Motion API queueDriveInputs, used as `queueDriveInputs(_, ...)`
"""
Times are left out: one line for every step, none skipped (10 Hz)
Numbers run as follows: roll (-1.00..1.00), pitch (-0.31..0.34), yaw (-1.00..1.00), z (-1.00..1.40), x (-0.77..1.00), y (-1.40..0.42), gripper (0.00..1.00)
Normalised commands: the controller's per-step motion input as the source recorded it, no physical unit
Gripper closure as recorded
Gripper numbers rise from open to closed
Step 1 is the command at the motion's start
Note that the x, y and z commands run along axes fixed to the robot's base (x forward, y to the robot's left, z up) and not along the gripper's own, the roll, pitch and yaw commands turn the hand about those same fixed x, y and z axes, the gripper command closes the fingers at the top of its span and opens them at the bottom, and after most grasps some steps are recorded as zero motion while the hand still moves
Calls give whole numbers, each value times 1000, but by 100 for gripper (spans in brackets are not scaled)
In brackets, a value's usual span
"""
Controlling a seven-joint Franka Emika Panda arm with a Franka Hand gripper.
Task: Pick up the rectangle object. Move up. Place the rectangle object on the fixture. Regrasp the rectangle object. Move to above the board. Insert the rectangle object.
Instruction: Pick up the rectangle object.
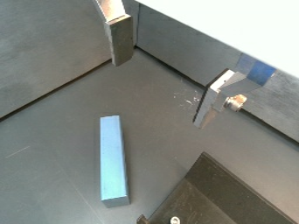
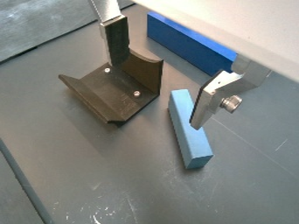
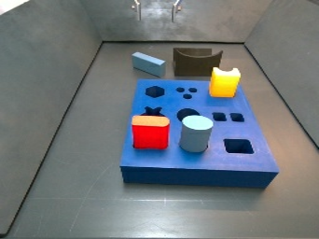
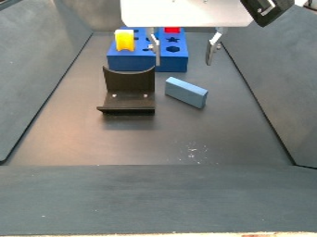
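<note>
Dark grey floor (image 4: 148,148) carries the fixture (image 4: 128,91) and, just beside it, the rectangle object (image 4: 187,92), lying flat and untouched. Behind both lies the board (image 4: 158,56). Above hangs the gripper (image 2: 163,70), fingers (image 2: 212,98) spread apart and empty.

Dark grey floor (image 4: 148,139), sloped grey walls (image 3: 56,93)

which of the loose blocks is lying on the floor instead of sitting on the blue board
The rectangle object, a light blue bar flat on the floor beside the fixture. The open gripper hangs above it.
</note>
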Motion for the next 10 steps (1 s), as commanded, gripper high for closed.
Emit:
queueDriveInputs(0,0,6,0,0,0,0)
queueDriveInputs(-97,0,277,-14,54,-29,0)
queueDriveInputs(-186,-29,500,-80,14,-166,0)
queueDriveInputs(-86,0,394,-26,0,-74,0)
queueDriveInputs(0,0,0,0,0,-26,0)
queueDriveInputs(0,0,283,-209,-57,-349,0)
queueDriveInputs(0,0,903,-211,-137,-280,0)
queueDriveInputs(0,0,954,-194,-91,-200,0)
queueDriveInputs(0,0,997,-260,-23,-131,0)
queueDriveInputs(-6,6,1000,-306,0,-80,0)
